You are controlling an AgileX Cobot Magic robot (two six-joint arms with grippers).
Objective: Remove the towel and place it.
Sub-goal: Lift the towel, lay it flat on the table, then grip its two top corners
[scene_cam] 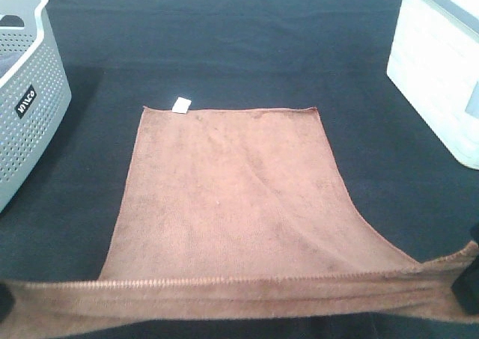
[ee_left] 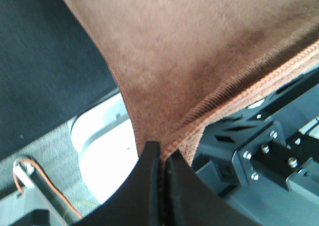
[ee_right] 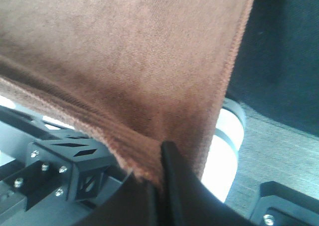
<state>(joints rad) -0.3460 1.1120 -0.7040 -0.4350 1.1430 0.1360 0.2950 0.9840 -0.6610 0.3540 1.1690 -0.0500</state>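
Observation:
The brown plush towel (scene_cam: 224, 197) lies on the black table cover, its far edge flat with a small white tag (scene_cam: 179, 105) at the far left corner. Its near edge is lifted and stretched taut across the front of the exterior view. My left gripper (ee_left: 162, 158) is shut on the near left corner of the towel (ee_left: 199, 51). My right gripper (ee_right: 162, 158) is shut on the near right corner of the towel (ee_right: 124, 51). Both grippers sit at the bottom corners of the exterior view, mostly out of frame.
A grey perforated basket (scene_cam: 26, 92) stands at the left edge of the table. A white box (scene_cam: 441, 69) stands at the right edge. The black cloth (scene_cam: 224, 47) covers the table behind the towel. Robot base parts show under the towel in both wrist views.

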